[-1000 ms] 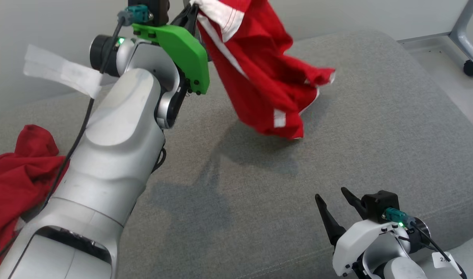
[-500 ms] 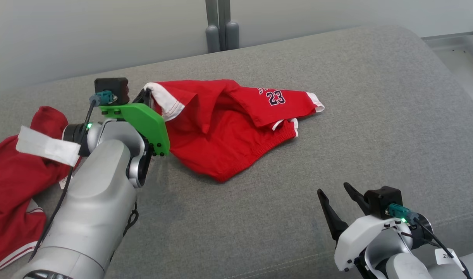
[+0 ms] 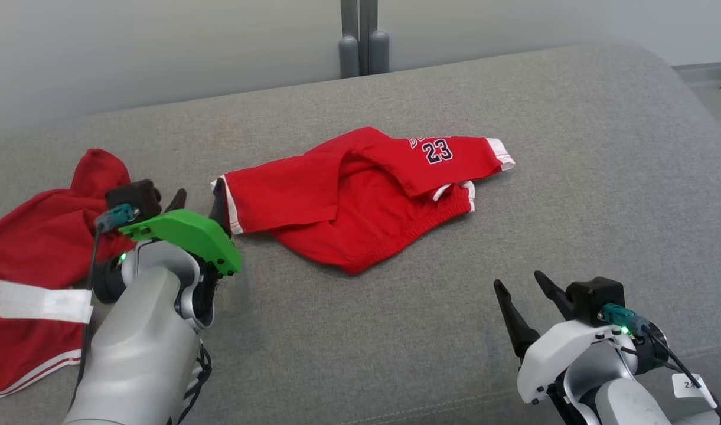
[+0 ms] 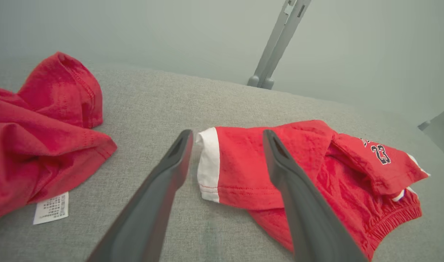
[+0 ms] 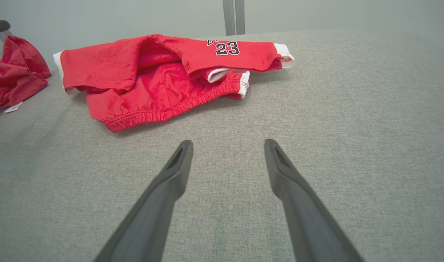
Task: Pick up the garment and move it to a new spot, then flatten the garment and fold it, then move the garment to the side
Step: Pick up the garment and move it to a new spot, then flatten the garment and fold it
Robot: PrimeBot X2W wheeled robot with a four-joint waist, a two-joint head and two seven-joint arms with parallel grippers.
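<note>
Released moments ago, the red shorts (image 3: 360,206) lie crumpled mid-frame on the grey cushion (image 3: 573,177); left tool (image 3: 199,189) and right tool (image 3: 519,280) both gape empty, so flattening likely comes next.

Garment (image 3: 348,206) lies on cushion (image 3: 573,189), right of cloth heap (image 3: 35,248).

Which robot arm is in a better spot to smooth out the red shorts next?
Probably left. The left claw, open, sits right at the white hem of the shorts; the right claw, also open, hovers over bare cushion, apart from them.
</note>
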